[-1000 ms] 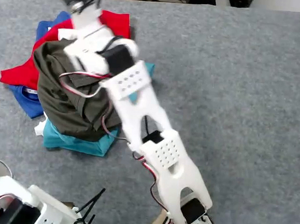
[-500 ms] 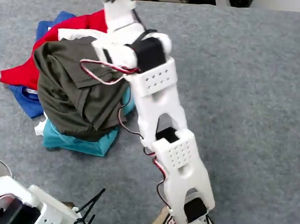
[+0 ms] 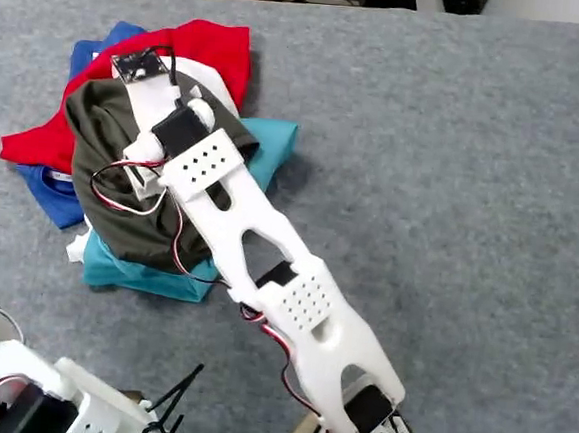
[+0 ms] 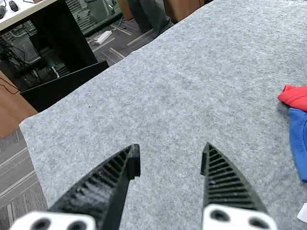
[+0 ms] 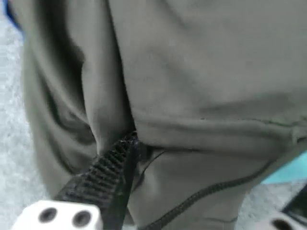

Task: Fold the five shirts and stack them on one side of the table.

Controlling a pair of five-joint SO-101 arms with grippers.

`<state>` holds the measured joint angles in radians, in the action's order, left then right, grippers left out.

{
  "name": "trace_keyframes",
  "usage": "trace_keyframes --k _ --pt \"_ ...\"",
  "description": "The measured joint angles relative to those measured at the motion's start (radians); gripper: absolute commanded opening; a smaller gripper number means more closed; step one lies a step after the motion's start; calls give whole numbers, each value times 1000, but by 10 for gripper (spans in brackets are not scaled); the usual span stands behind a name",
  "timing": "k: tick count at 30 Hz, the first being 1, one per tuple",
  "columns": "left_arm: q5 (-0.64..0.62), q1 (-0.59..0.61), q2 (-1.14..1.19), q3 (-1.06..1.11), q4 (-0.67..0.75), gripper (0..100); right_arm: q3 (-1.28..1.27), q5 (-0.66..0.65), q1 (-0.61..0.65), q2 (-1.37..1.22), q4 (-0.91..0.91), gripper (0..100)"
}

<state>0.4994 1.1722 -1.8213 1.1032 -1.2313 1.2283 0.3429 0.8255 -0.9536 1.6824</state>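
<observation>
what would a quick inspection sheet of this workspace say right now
surface: grey felt table, flat
job's things: olive shirt crumpled on top of red shirt, blue shirt, teal shirt and white shirt, all in one loose pile
clutter: nothing seen
grippers: right gripper down on the olive shirt; left gripper open above bare felt
cables: loose wires loop off the right arm over the olive shirt
surroundings: dark cabinet and power strip past the table edge

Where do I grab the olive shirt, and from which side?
Pinch the olive shirt at the bunched fold beside its seam, coming straight down from above. It lies crumpled on top of the other shirts, and that ridge stands up, so a pinch there probably lifts it alone.
</observation>
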Motion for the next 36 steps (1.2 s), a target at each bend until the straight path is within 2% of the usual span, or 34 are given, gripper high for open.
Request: trace_keyframes --k 3,4,6,8,13,20,28,36 --pt "0 0 0 0 0 215 64 -9 -9 -17 -3 37" --pt "0 0 0 0 0 215 94 -32 -20 -17 -5 0" --pt "0 0 0 0 0 215 153 -83 -41 -17 -6 29" --pt "0 0 0 0 0 215 204 -117 -64 -17 -6 2" --pt "0 0 0 0 0 215 376 -138 -115 -14 26 4" --pt "0 0 0 0 0 215 388 -141 -229 184 74 4" --pt "0 0 0 25 0 215 396 -169 -559 535 78 4" --pt "0 0 0 54 0 215 396 -226 -1019 620 81 4"
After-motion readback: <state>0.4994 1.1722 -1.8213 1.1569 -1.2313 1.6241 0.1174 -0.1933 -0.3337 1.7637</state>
